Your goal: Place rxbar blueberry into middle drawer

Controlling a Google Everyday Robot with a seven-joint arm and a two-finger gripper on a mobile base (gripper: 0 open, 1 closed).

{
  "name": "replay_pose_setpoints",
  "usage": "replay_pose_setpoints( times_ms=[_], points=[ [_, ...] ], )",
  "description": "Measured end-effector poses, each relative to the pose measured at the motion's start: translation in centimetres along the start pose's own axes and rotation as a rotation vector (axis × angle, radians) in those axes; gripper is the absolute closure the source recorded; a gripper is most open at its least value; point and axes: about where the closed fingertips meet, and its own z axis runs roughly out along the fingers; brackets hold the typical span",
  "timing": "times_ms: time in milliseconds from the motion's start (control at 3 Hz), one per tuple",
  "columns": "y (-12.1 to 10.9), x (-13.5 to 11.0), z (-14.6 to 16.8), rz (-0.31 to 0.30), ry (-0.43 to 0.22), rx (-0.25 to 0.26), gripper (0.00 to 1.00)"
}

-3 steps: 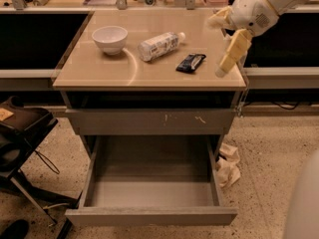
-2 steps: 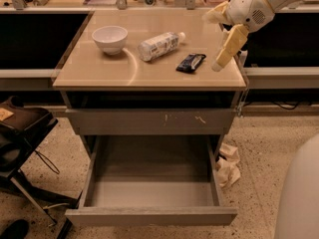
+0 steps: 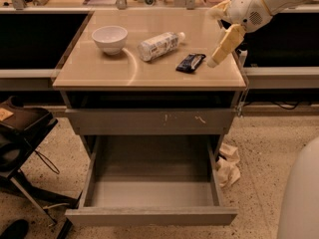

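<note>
The rxbar blueberry (image 3: 190,62), a small dark wrapper with pale print, lies flat on the tan cabinet top (image 3: 149,76), right of centre. My gripper (image 3: 215,59) hangs from the white arm at the top right. Its tip is to the right of the bar, still well above the cabinet top, and holds nothing. The middle drawer (image 3: 149,215) is pulled wide open below, and its smooth grey floor is bare. The closed drawer front with pale scratch marks (image 3: 149,121) sits above it.
A white bowl (image 3: 109,38) and a white plastic bottle (image 3: 159,45) lying on its side share the cabinet top, left of the bar. A black chair (image 3: 20,133) stands at the left. Crumpled paper (image 3: 228,168) lies on the floor right of the drawer.
My gripper has moved left and slightly back across the cabinet top, closing in on the bar. The bar, bottle, bowl and drawer have not moved.
</note>
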Motion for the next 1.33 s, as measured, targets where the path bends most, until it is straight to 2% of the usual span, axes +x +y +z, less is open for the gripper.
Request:
replay_pose_setpoints(
  times_ms=[333,667,1000,1333],
  points=[
    [-4.1,2.1,-0.4,0.050,-0.049,0.167,0.00],
    [-6.1,1.5,-0.6,0.050,-0.071,0.242,0.00],
    [-6.6,3.6,0.7,0.091,-0.098,0.240,0.00],
    [-8.3,7.2,3.4,0.147,-0.116,0.249,0.00]
  ],
)
